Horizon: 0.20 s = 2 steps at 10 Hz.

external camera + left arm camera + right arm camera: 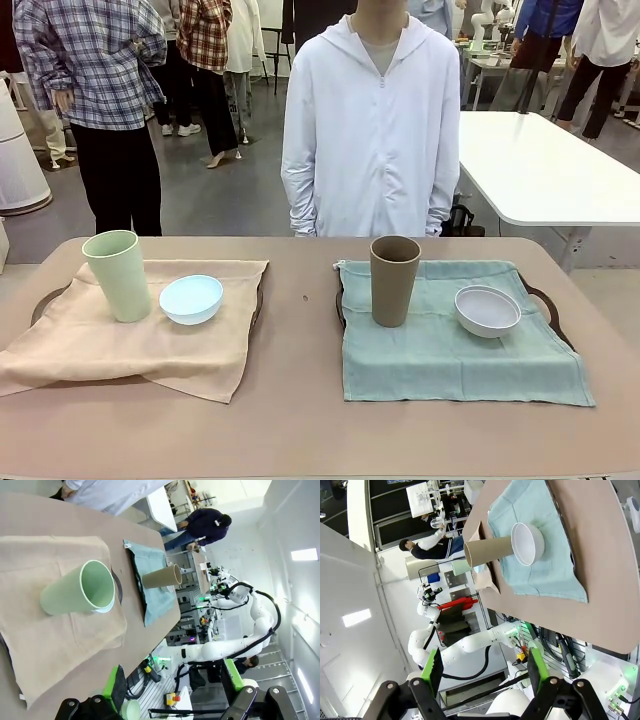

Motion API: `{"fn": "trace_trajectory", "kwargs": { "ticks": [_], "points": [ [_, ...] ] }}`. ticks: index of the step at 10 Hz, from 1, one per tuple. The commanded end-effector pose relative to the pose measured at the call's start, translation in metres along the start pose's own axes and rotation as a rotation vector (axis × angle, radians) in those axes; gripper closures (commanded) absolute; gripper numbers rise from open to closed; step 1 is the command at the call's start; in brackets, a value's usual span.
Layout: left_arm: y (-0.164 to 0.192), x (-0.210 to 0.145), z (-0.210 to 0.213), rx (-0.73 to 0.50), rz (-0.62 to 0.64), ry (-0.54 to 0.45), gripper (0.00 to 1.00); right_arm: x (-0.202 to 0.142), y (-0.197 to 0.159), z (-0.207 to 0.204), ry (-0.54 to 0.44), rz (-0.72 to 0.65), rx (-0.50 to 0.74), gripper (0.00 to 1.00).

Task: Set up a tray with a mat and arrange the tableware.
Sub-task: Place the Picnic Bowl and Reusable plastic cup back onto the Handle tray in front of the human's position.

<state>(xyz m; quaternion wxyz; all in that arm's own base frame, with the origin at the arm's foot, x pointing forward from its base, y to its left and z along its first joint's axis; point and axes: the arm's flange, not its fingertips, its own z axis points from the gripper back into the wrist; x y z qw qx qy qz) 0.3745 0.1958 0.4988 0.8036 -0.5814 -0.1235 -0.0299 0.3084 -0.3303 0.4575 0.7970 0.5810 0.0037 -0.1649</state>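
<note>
Two trays sit on the brown table (300, 400), each one covered by a cloth mat. On the table's left side is the peach mat (110, 345), which hangs over its dark tray (258, 300). The pale green cup (117, 275) stands upright near the mat's far left corner, and the light blue bowl (191, 299) sits just beside it, toward the far right corner of that mat.

On the table's right side is the green mat (450, 360) over the second tray (545, 305). The brown cup (394, 280) stands upright near the far left corner of this mat. The white bowl (487, 310) sits more to the right — apart from the cup.

A person in a white jacket (372, 130) stands at the far edge of the table.

The left gripper (172, 695) has its fingers spread wide with nothing between them. The right gripper (482, 675) is spread apart too — it grips nothing.
</note>
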Motion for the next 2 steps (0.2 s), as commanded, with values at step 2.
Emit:
{"fn": "trace_trajectory", "kwargs": {
  "ticks": [2],
  "points": [
    [0.0001, -0.0023, 0.0003, -0.018, -0.01, -0.01, 0.0, -0.0009, -0.0006, 0.0007, 0.0, -0.006, -0.006, 0.11]
  ]
}}
